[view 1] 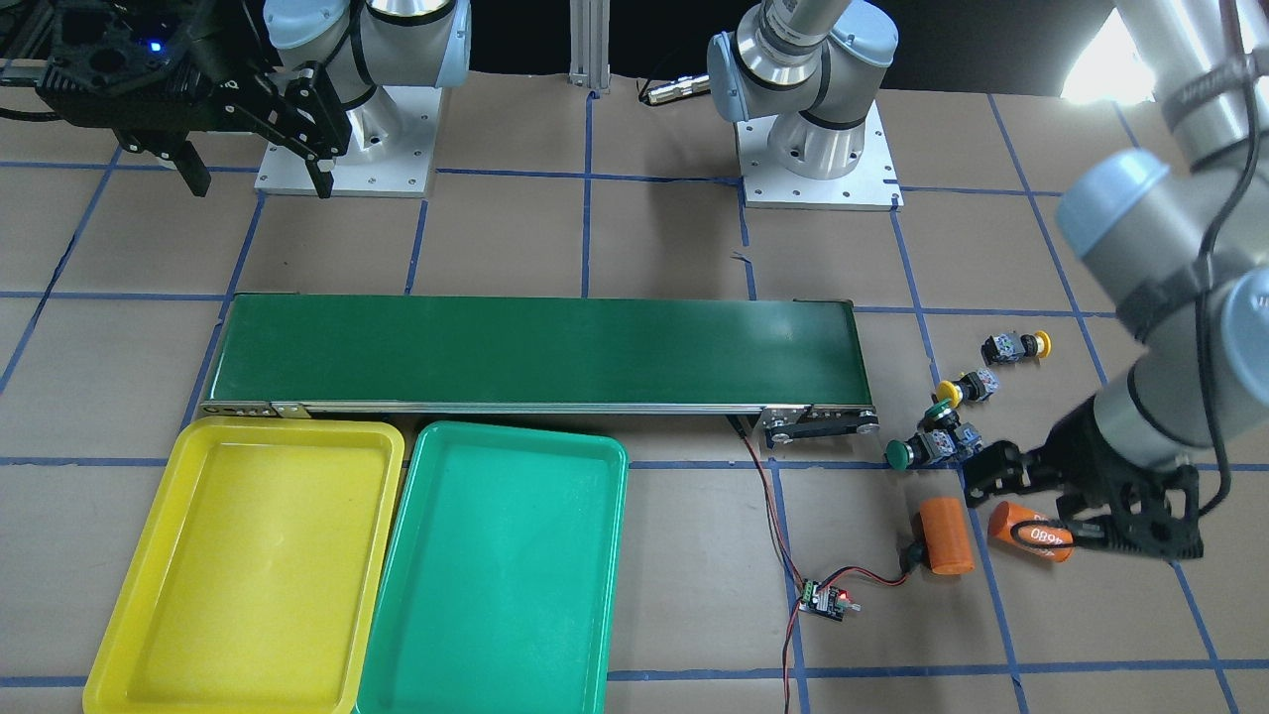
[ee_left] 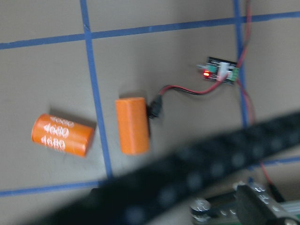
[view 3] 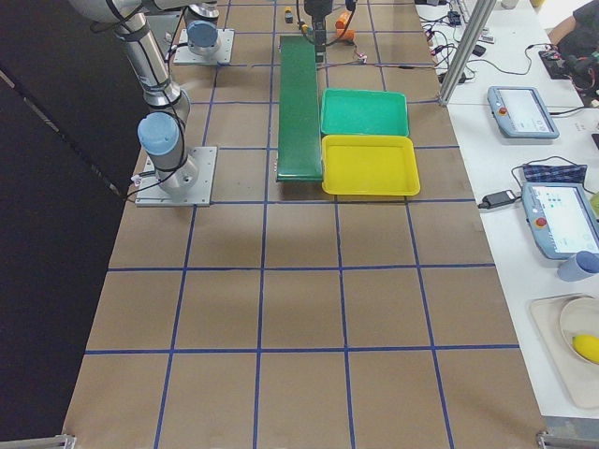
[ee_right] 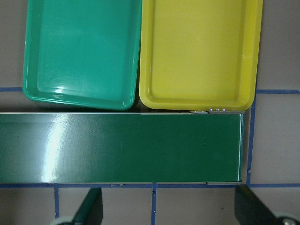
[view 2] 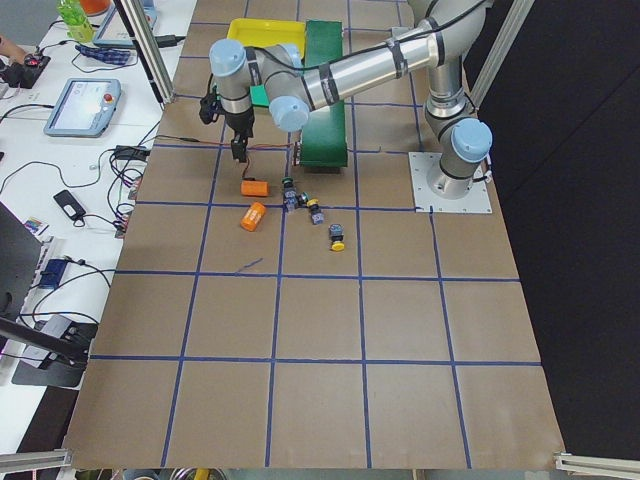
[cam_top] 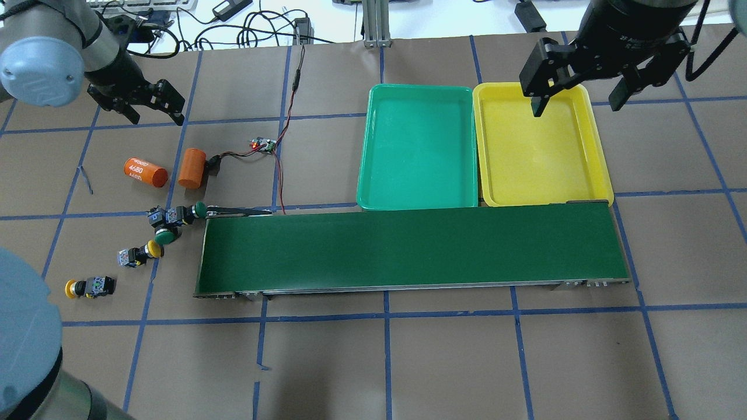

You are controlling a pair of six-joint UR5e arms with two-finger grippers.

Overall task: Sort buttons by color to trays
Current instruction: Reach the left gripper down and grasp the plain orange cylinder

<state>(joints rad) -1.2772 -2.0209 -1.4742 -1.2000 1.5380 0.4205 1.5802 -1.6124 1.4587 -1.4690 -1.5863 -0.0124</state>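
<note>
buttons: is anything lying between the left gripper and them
The printed orange cylinder and the plain orange cylinder lie between the left gripper and the buttons. The gripper looks raised above them, so it could probably pass over.

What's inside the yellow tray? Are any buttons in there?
Nothing is inside the yellow tray: the front camera shows its whole bare floor. From overhead the right pincer covers only a bit of its rim. All four buttons lie past the belt's other end.
</note>
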